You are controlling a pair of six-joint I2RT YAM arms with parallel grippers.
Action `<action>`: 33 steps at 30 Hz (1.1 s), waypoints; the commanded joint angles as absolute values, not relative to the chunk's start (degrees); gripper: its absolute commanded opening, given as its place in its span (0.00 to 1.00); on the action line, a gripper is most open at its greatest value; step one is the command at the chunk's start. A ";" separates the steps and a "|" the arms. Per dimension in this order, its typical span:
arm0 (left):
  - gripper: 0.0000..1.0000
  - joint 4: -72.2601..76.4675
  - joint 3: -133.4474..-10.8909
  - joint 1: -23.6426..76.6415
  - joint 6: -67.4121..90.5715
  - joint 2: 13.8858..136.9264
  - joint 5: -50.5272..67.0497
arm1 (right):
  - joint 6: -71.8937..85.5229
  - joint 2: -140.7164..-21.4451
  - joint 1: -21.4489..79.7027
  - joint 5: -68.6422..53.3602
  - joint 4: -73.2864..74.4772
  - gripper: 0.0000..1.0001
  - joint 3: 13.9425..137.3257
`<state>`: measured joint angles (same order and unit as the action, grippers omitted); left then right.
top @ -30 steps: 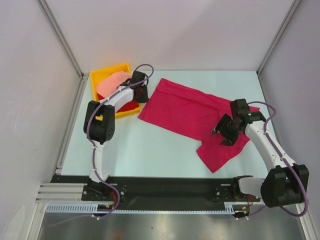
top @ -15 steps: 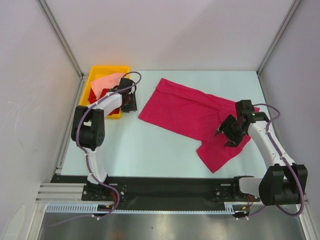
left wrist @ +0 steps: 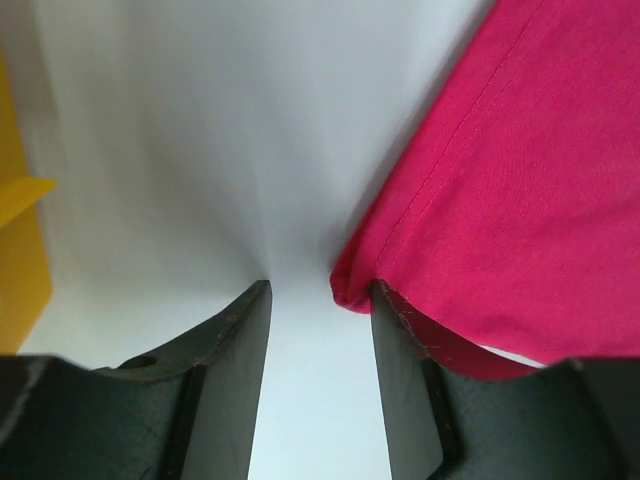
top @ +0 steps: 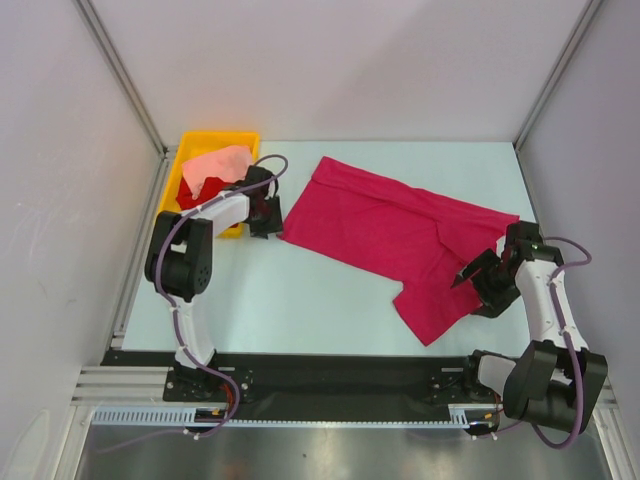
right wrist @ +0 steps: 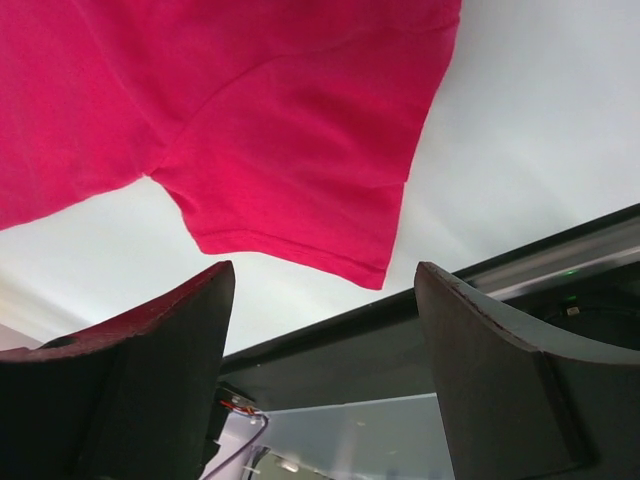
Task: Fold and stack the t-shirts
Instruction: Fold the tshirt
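A magenta-crimson t-shirt [top: 385, 230] lies spread flat across the middle of the table, one sleeve [right wrist: 300, 190] reaching toward the near edge. A pale salmon-pink t-shirt [top: 222, 165] and a bright red t-shirt [top: 188, 197] lie bunched in the yellow bin [top: 218, 138]. My left gripper [top: 266, 222] is open at the spread shirt's left corner [left wrist: 348, 288]; that corner lies just beside the right fingertip, and its tip pokes in between the jaws. My right gripper [top: 476, 290] hangs wide open and empty over the shirt's right side, by the sleeve.
The yellow bin [left wrist: 20, 250] stands at the back left, just left of my left gripper. A black rail [top: 340, 375] runs along the near edge under both arm bases. Grey walls close in the table on the left, back and right.
My left gripper came out of the bin and moved toward the near edge to the shirt's left corner, opening wider. My right gripper drew back to the right, off the middle of the shirt, and opened further.
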<state>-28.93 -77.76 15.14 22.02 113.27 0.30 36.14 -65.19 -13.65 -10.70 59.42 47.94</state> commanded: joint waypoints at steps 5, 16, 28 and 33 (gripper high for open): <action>0.45 -27.42 -77.78 15.03 23.47 113.64 2.46 | 35.51 -63.90 -14.15 -10.55 60.12 0.78 45.62; 0.13 -26.46 -78.22 14.50 24.08 115.75 4.22 | 36.30 -66.09 -17.93 -11.25 54.67 0.51 36.75; 0.02 -27.51 -79.98 13.80 24.43 116.37 4.92 | 37.44 -68.20 -13.99 -9.15 47.02 0.52 35.07; 0.01 -27.51 -80.16 13.80 24.70 116.63 5.01 | 39.11 -65.40 -12.31 -6.07 49.56 0.52 35.94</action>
